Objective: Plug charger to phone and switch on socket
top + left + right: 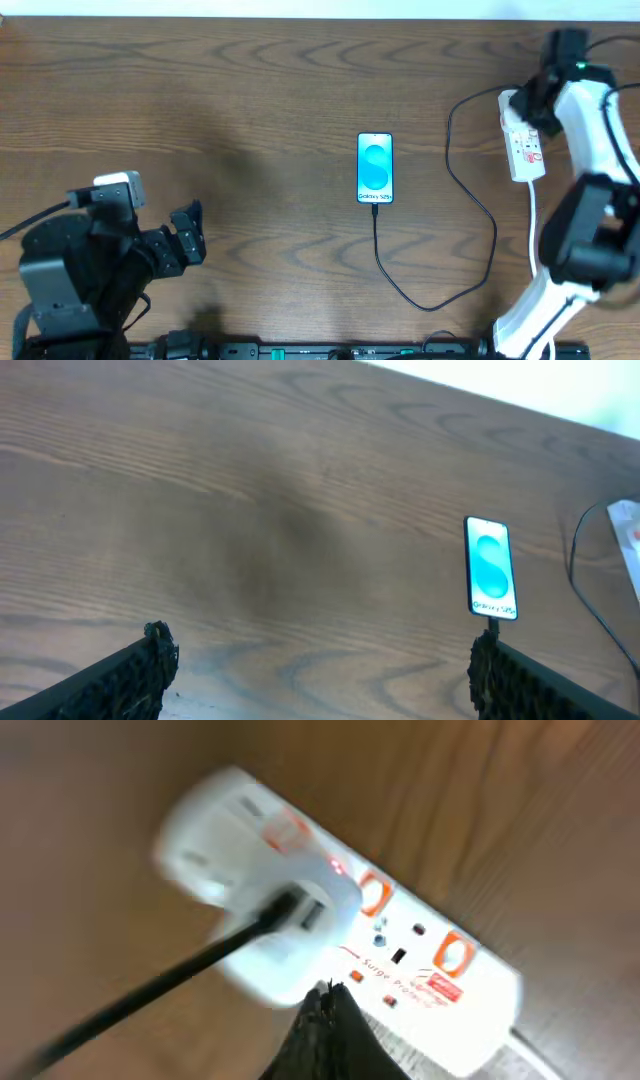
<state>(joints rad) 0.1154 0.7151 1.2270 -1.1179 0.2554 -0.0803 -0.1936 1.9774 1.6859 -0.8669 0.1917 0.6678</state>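
The phone [375, 168] lies flat mid-table with its blue screen lit, also seen in the left wrist view [490, 568]. The charger cable [470, 270] runs from the phone's near end, loops right and climbs to the white socket [524, 145]. In the right wrist view the black cable [150, 990] ends in a block sitting on the socket [440, 975], near a small red light [338, 868]. My right gripper [328, 992] is shut and empty, its tip just over the strip's edge. My left gripper [320, 660] stands wide open over bare wood at the near left [190, 235].
The strip's white cord [533, 215] trails toward the near edge beside the right arm's base [560, 280]. Orange switches [452, 952] sit along the strip's top. The table's far edge [300, 18] meets a pale wall. A dark rail [300, 352] lines the near edge.
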